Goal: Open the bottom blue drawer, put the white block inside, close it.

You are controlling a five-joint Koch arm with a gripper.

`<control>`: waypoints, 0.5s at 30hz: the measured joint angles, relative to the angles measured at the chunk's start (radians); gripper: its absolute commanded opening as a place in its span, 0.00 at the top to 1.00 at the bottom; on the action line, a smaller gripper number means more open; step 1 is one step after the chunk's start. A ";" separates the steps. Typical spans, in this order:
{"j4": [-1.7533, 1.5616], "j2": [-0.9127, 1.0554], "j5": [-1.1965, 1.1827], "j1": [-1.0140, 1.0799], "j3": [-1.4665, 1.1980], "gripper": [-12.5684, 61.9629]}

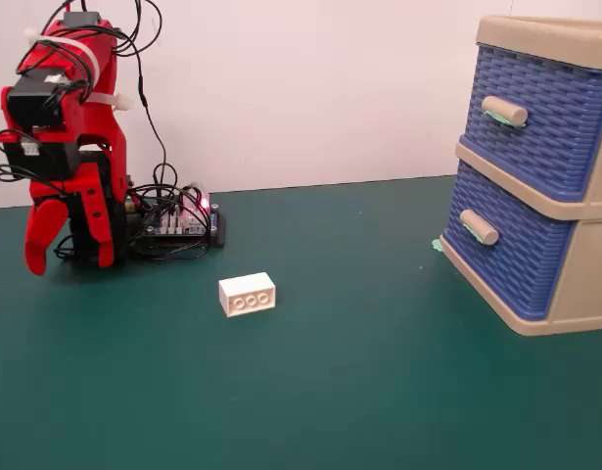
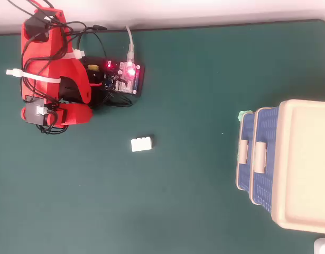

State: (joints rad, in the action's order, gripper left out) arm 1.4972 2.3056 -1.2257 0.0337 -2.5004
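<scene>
The white block [image 1: 247, 294] [image 2: 141, 143] lies on the green table, its three circles facing the fixed camera. At the right stands the beige cabinet [image 1: 584, 264] with two blue drawers, both pushed in. The bottom blue drawer [image 1: 516, 250] [image 2: 245, 159] has a beige handle [image 1: 479, 226]. My red gripper [image 1: 70, 262] hangs point-down at the far left on the folded arm, well apart from the block and far from the cabinet. Its two jaws show a narrow gap with nothing between them. From overhead the gripper [image 2: 72, 114] is mostly hidden under the arm.
A lit circuit board [image 1: 178, 223] [image 2: 125, 76] with tangled cables sits beside the arm's base. The upper blue drawer [image 1: 535, 117] is above the bottom one. A small green scrap [image 1: 438, 245] lies at the cabinet's corner. A white wall bounds the table's far edge.
</scene>
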 measured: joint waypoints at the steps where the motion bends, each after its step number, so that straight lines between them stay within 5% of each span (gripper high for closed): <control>1: 0.002 0.000 0.000 0.009 0.018 0.37; 15: 0.144 0.000 -0.002 0.034 0.273 0.37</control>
State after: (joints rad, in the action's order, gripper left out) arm 1.6414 2.3056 -1.2272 0.0675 -2.2273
